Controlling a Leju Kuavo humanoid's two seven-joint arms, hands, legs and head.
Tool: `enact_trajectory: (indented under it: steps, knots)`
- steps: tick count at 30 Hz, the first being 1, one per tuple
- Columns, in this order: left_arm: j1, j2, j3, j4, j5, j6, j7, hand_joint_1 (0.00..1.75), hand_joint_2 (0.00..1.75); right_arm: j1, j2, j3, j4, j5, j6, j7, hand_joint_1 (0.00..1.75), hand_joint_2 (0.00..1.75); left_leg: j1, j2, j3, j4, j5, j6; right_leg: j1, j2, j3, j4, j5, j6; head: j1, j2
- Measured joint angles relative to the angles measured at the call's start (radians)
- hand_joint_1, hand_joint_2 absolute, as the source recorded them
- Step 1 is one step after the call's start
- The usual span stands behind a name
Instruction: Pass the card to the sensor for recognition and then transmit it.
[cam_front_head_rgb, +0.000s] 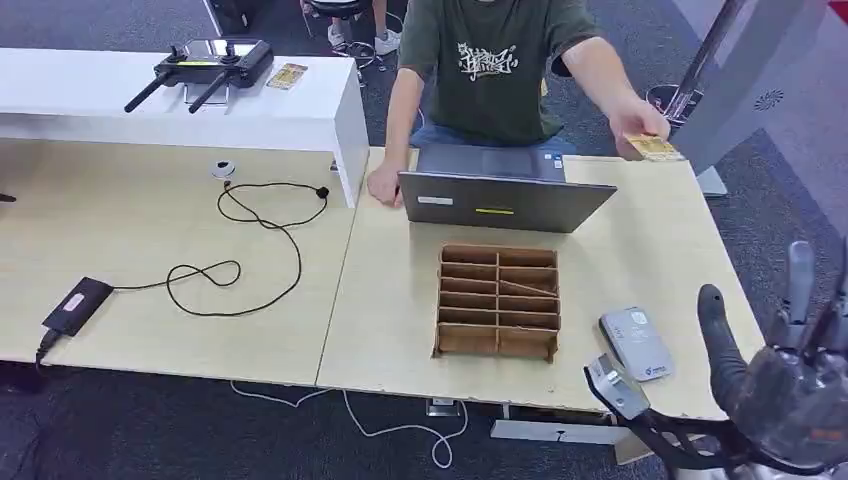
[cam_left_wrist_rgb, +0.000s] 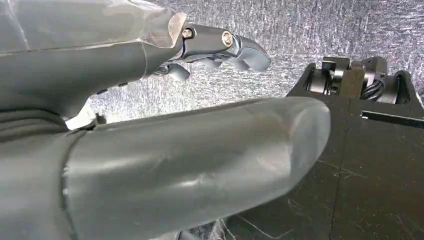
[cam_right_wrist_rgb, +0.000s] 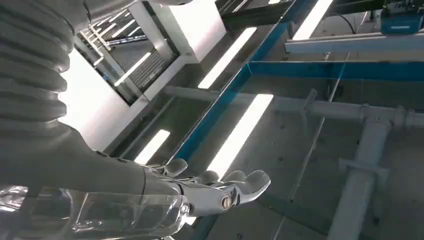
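We see the right hand (cam_front_head_rgb: 790, 385) raised beside the table (cam_front_head_rgb: 650, 270), fingers apart and empty. The card (cam_front_head_rgb: 652, 148) is well beyond those fingers, held by a person's hand (cam_front_head_rgb: 632, 122). The sensor (cam_front_head_rgb: 636, 343) lies near the thumb. The left hand (cam_left_wrist_rgb: 165, 140) holds nothing, fingers apart.

My right hand (cam_front_head_rgb: 790, 385) is cut off at the five o'clock corner. The person's (cam_front_head_rgb: 495, 65) head runs off at twelve. The card's (cam_front_head_rgb: 652, 147) print is too small to read.
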Motion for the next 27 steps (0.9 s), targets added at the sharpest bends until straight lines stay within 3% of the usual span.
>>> enact_trajectory:
  steps: [9,15,19,20,21,22,24,25,27]
  knots:
    - [0.000,0.002,-0.013,0.000,0.000,0.000,-0.004,0.00,0.00,0.004,0.000,-0.016,0.015,0.000,0.000,0.023,0.00,1.75,0.000,0.000,0.000,0.000,0.000,0.000,0.000,0.000,0.000,0.000,0.000,0.000,0.000,0.000]
    - [0.001,0.005,-0.034,0.000,0.033,-0.005,-0.007,0.00,0.00,0.017,-0.002,-0.020,0.108,0.000,0.000,0.082,0.00,1.75,0.000,-0.001,-0.001,0.000,0.000,0.000,0.000,-0.001,0.001,0.000,0.000,0.000,0.000,0.000]
    - [-0.001,0.005,-0.039,0.000,0.042,-0.011,-0.007,0.00,0.00,0.012,-0.002,-0.023,0.199,0.000,0.000,0.030,0.00,1.75,0.001,0.000,-0.001,0.000,0.000,0.000,0.000,0.000,0.001,0.000,0.000,0.000,0.000,0.000]
    - [-0.001,0.005,-0.040,0.000,0.044,-0.014,-0.007,0.00,0.00,0.008,-0.003,-0.021,0.226,0.000,0.000,0.066,0.00,1.75,0.000,-0.001,-0.001,0.000,0.000,0.000,0.000,-0.001,0.001,0.000,0.000,0.000,0.000,0.000]
    - [-0.001,0.005,-0.041,0.000,0.045,-0.019,-0.007,0.00,0.00,-0.002,-0.010,-0.007,0.265,0.000,0.000,0.143,0.00,1.75,0.001,0.000,-0.001,0.000,0.000,0.000,0.000,-0.001,0.001,0.000,0.000,0.000,0.000,0.000]
    - [-0.001,0.005,-0.042,0.000,0.047,-0.023,-0.007,0.00,0.00,-0.019,-0.021,0.016,0.302,0.000,0.002,0.234,0.00,1.75,0.001,0.000,-0.002,0.000,0.000,0.000,0.000,0.000,0.001,0.001,0.000,0.000,0.000,0.000]
    - [-0.006,0.008,-0.045,0.000,0.048,-0.033,-0.007,0.00,0.00,-0.090,-0.062,0.127,0.406,0.000,0.034,0.485,0.00,1.75,0.000,0.004,-0.001,0.000,0.001,-0.001,0.000,0.003,-0.001,0.001,0.002,-0.002,0.000,0.000]
    - [-0.010,0.008,-0.046,0.000,0.048,-0.040,-0.007,0.00,0.00,-0.125,-0.082,0.193,0.447,0.000,0.058,0.561,0.00,1.75,0.000,0.005,0.000,0.000,0.001,-0.001,0.000,0.005,-0.002,0.001,0.002,-0.002,0.000,0.000]
    - [-0.016,0.009,-0.050,0.000,0.048,-0.047,-0.007,0.00,0.00,-0.183,-0.103,0.290,0.505,0.000,0.090,0.626,0.00,1.75,0.001,0.004,-0.001,0.000,0.003,-0.002,0.000,0.004,-0.002,0.001,0.003,-0.002,0.000,0.000]
